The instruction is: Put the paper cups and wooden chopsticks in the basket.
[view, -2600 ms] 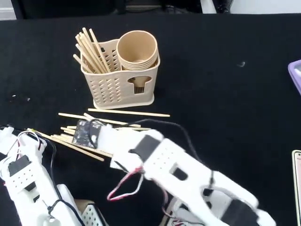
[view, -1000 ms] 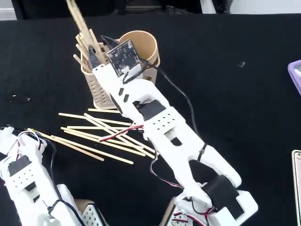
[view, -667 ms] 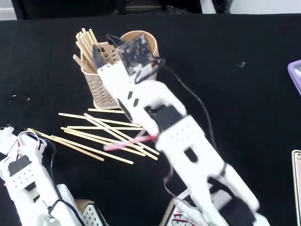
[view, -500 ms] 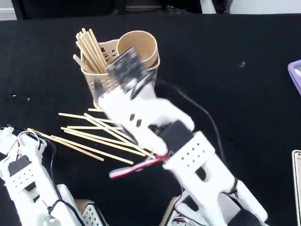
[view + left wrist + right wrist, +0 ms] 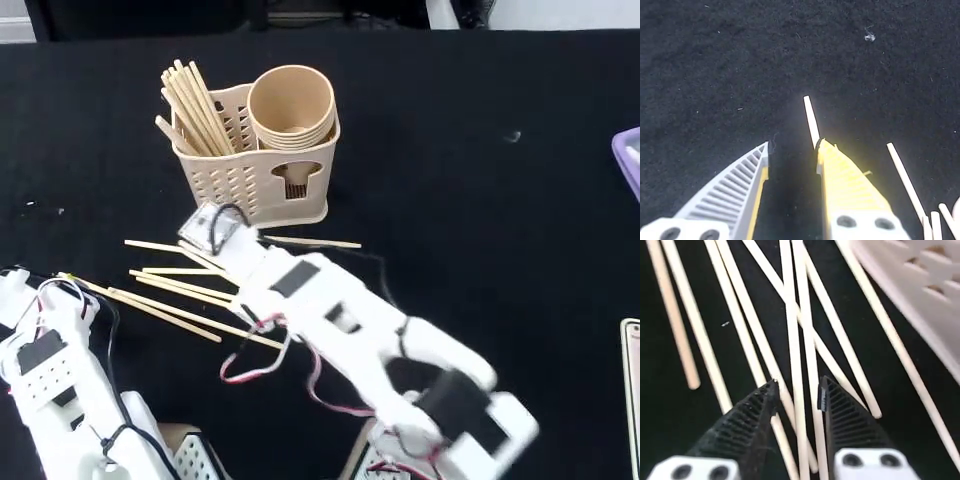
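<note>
The cream basket (image 5: 250, 180) stands at the back of the black table. It holds a bundle of wooden chopsticks (image 5: 190, 100) and stacked paper cups (image 5: 292, 100). Several loose chopsticks (image 5: 185, 292) lie in front of it. My right gripper (image 5: 797, 386) hangs open low over this pile, with two chopsticks (image 5: 799, 340) running between its black fingers; the basket wall (image 5: 920, 275) is close beside it. From above, the right wrist (image 5: 276, 254) covers the pile's far end. My left gripper (image 5: 792, 145) is open over bare cloth, one chopstick end (image 5: 810, 120) by its yellow finger.
The left arm (image 5: 45, 365) sits at the near left corner. A purple object (image 5: 628, 155) and a white card (image 5: 632, 380) lie at the right edge. The black cloth to the right of the basket is free room.
The right arm lifted chopsticks over the basket, dropped them in with the bundle, then swung back down to the loose pile. The left arm has not moved.
</note>
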{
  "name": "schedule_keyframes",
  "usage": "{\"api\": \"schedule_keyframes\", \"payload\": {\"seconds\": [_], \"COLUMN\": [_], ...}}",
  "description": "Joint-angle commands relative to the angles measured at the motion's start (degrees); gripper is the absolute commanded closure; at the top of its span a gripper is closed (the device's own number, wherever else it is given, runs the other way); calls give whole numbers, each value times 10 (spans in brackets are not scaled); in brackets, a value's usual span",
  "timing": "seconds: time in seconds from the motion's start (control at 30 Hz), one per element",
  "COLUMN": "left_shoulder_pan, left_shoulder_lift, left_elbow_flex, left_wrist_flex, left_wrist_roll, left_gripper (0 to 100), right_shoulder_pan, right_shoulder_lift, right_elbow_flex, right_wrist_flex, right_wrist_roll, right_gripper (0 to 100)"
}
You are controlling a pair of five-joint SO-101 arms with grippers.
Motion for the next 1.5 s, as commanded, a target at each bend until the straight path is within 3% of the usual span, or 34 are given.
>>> {"api": "schedule_keyframes", "payload": {"seconds": [0.0,0.2,0.33,0.47,0.6,1.13,1.3,1.47], "left_shoulder_pan": [-2,-2,-2,-2,-2,-2,-2,-2], "left_shoulder_lift": [-10,-10,-10,-10,-10,-10,-10,-10], "left_elbow_flex": [-5,-5,-5,-5,-5,-5,-5,-5], "left_wrist_flex": [-11,-11,-11,-11,-11,-11,-11,-11], "left_wrist_roll": [4,4,4,4,4,4,4,4], "left_gripper": [841,841,841,841,841,841,841,841], "right_shoulder_pan": [-3,-3,-3,-4,-3,-4,-6,18], "right_shoulder_lift": [55,81,83,84,71,-251,-337,-360], "right_elbow_flex": [-66,-87,-87,-87,-87,-105,-182,-189], "right_wrist_flex": [-13,-13,4,19,53,193,173,-4], "right_wrist_roll": [11,14,60,76,76,72,71,71], "right_gripper": [867,868,874,991,989,988,988,987]}}
